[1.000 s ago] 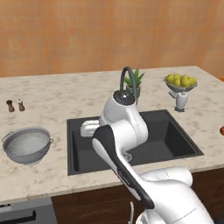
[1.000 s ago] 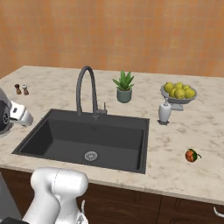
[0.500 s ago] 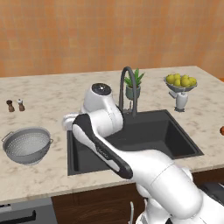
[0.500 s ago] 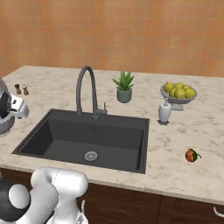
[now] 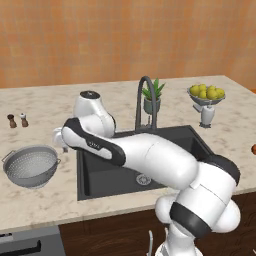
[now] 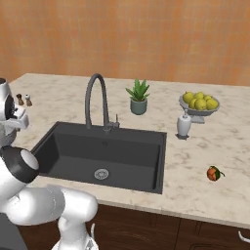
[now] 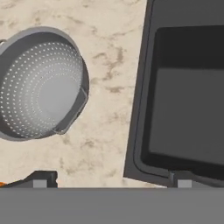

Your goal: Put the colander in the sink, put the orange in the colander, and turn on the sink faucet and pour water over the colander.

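**Arm swung toward the colander, nothing picked up yet**

Orange-brown wall ran behind a speckled beige stone surface [image 5: 45, 200], and I read the scene from its left end to its right. Farthest left stood two small shakers [image 5: 16, 120] near the wall, and in front of them, nearer the front edge, sat the colander [image 5: 31, 165], upright on the stone, beside the sink but clear of its rim. My arm's wrist hung between the colander and the sink's left edge; in the hand view the colander [image 7: 40, 92] lay off to the left and the sink wall to the right, with the two finger tips [image 7: 43, 179] low in the frame and set wide apart, holding nothing. The fingers were not over the colander, so I judged the reach unfinished.

Next came the sink [image 6: 58, 134], bare but for its drain, with the sink faucet [image 6: 95, 100] arched at the back. Past it stood a potted plant [image 6: 138, 97], a white dispenser bottle [image 6: 183, 124] and a footed bowl of yellow fruit [image 6: 198, 104]. The orange [image 6: 213, 173] lay alone on the right stretch, well away from everything.

My worries: the colander's thin, curved rim could slip out of a shallow pinch, or a descent too far off-centre could shove the bowl along the stone instead of catching it. The carry into the sink passes just over the basin lip, where a low swing could knock it loose.
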